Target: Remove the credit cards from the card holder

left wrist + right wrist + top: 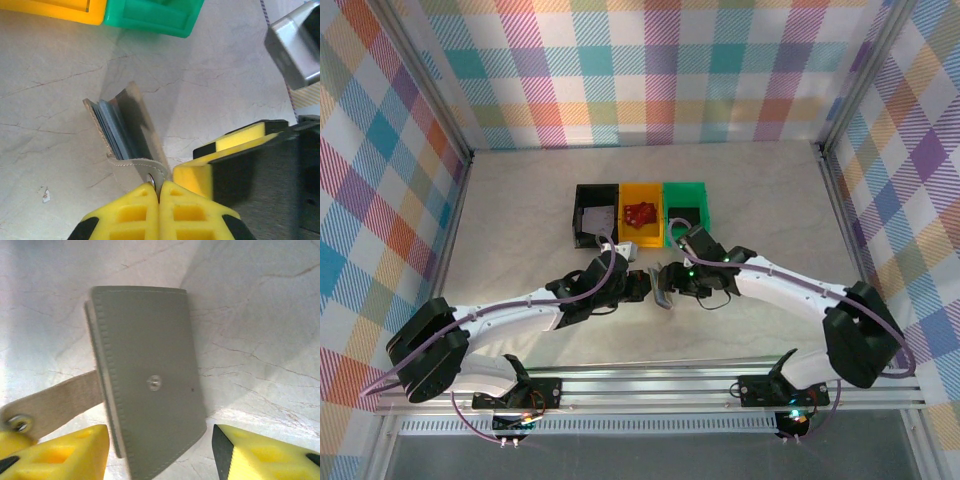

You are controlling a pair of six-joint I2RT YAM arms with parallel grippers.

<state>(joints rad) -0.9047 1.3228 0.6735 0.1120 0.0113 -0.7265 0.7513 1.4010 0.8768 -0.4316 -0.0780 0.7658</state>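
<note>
The grey card holder (142,125) hangs above the table, its flaps slightly apart with blue-grey credit cards' edges (111,131) showing inside. My left gripper (159,186) is shut on the holder's strap tab (145,170), at the snap. My right gripper (160,455) is open; its fingers (65,455) flank the holder's closed outer panel (150,390) with a gap on each side. In the top view the two grippers, left (642,285) and right (667,278), meet at the holder (663,298) in mid-table. A crumpled red thing (642,214) lies in the yellow bin.
Black (582,232), yellow (642,240) and green (686,190) bins stand in a row just beyond the grippers; a grey flat piece (597,215) lies in the black one. Plaid walls enclose the marble table (520,220) on three sides.
</note>
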